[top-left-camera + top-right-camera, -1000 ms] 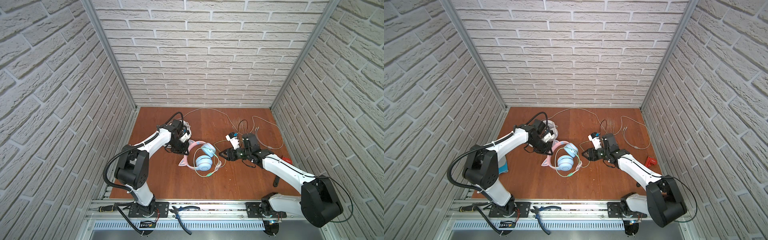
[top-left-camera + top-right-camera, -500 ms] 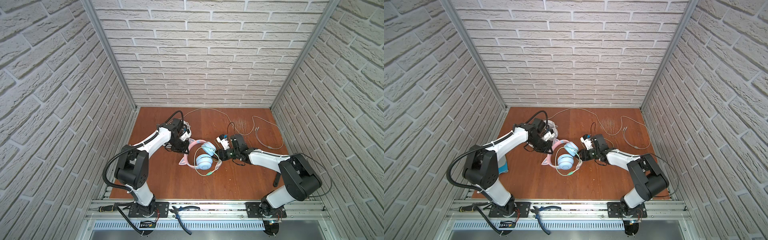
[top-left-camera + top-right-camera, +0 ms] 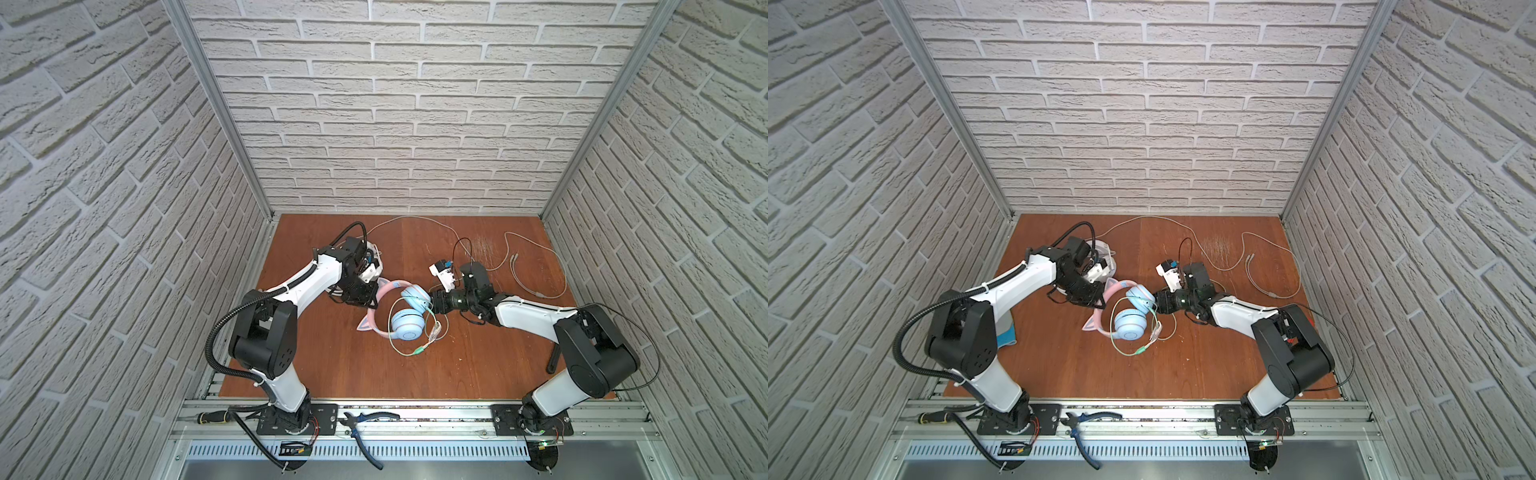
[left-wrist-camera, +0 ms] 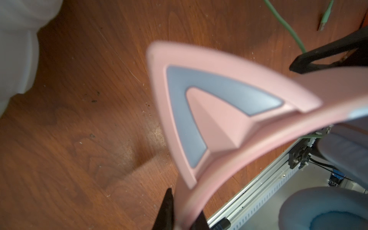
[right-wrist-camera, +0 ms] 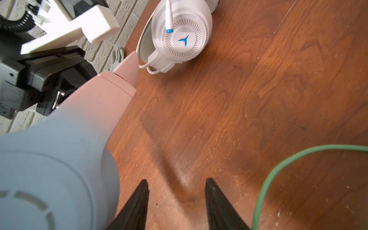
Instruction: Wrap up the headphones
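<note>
Pink headphones (image 3: 407,326), left fingers (image 4: 165,215) clamping headband (image 4: 258,139)

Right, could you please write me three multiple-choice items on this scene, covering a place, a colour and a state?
1. The white headphones lie: A back-left, by the left tool; B at the front edge; C under the right arm.
2. The cat-ear headphones' cable is: A white; B green; C black.
3. The right tool is: A shut on the cable; B open, empty; C shut on a cup.
1A, seen in both top views; 2B, it looks green; 3B, bare table shows between its fingers.
</note>
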Robot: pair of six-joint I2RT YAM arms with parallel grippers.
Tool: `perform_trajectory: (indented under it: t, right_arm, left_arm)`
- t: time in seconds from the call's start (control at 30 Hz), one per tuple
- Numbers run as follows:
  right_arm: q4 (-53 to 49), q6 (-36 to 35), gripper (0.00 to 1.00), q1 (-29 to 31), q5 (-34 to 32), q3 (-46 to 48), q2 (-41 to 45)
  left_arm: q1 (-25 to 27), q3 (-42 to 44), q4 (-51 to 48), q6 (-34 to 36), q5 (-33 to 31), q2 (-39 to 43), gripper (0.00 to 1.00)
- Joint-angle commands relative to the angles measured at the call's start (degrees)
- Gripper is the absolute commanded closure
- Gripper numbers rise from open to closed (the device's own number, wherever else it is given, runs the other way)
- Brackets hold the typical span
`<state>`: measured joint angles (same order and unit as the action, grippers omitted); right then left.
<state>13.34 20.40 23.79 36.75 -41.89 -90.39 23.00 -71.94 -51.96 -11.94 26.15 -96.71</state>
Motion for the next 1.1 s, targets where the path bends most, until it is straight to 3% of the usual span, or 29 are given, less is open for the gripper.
perform_trajectory:
  t: [0.0,0.1,0.33,0.43,0.63,0.8,1.07]
  right_arm:
    - [4.7,0.6,0.52,0.5,1.9,1.5,2.2]
    - [5.6,1.4,0.53,0.4,1.3,0.6,0.9]
    - [2.6,-0.5,0.88,0.5,0.8,-1.7,1.7]
    - [-5.7,-5.3,0.94,0.4,-0.5,-3.7,4.3]
    - [-21.4,-13.6,0.94,0.5,-3.7,-11.4,5.7]
    - [-28.2,-16.4,0.94,0.4,-5.3,-16.7,4.9]
    - [-27.5,-14.4,0.69,-1.1,-5.9,-11.3,11.1]
  left_arm:
    - [0.3,-1.1,-0.7,0.9,2.6,0.9,1.0]
    - [0.3,-1.3,-0.8,0.8,2.6,0.7,1.0]
    - [0.3,-1.5,-2.0,1.1,1.4,0.7,1.0]
    - [0.3,-1.4,-2.0,1.2,1.2,0.5,1.0]
    - [0.8,-1.1,-1.4,1.2,1.1,-0.2,1.0]
    - [1.0,-0.9,-1.3,1.5,1.1,0.0,1.0]
    - [0.7,-0.1,-1.0,2.6,2.3,0.1,1.0]
